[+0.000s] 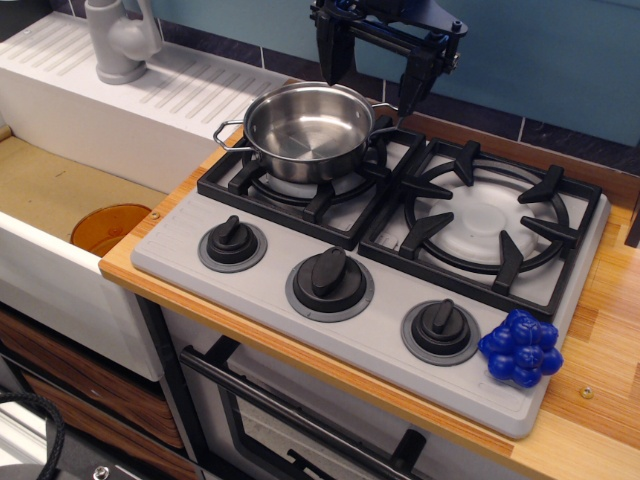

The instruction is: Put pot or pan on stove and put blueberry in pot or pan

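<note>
One pot on left burner — nothing inside, blueberry on stove corner, fingers apart above pot.

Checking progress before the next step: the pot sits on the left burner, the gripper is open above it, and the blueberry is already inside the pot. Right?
Not quite. The pot is empty; the blueberry lies on the stove's front right corner, beside the right knob. The observation.image view shows this. The pot is on the left burner and the gripper is open above it.
</note>
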Available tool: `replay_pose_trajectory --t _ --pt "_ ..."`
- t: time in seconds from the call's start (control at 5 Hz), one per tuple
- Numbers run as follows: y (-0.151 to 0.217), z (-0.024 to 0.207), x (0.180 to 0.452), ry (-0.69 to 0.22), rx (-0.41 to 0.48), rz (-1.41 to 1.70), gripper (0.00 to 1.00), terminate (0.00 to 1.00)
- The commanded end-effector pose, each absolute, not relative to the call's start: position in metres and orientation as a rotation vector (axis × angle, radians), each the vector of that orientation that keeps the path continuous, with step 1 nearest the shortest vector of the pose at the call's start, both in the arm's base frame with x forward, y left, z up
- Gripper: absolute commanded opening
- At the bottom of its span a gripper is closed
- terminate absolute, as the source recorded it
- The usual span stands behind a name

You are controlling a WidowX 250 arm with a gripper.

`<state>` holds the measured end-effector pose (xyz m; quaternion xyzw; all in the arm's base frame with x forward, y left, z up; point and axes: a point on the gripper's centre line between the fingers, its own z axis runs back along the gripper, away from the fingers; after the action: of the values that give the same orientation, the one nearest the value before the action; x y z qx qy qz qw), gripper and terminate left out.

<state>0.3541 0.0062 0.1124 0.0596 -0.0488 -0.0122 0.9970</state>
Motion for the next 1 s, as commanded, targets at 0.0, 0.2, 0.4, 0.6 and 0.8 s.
replay_pose_trajectory --t 0.0,0.2,0.4,0.6,0.8 --pt "0.006 0.112 0.354 -0.098 0.119 -0.024 1.00 0.00" --pt "0.006 0.092 0.361 -0.139 0.112 -0.016 1.00 0.00" --pt "0.006 0.073 0.365 -0.176 0.102 -0.015 1.00 0.00" --pt "0.005 0.060 0.367 -0.197 0.104 -0.017 1.00 0.00" --pt "0.003 0.054 0.366 -0.196 0.106 -0.009 1.00 0.00"
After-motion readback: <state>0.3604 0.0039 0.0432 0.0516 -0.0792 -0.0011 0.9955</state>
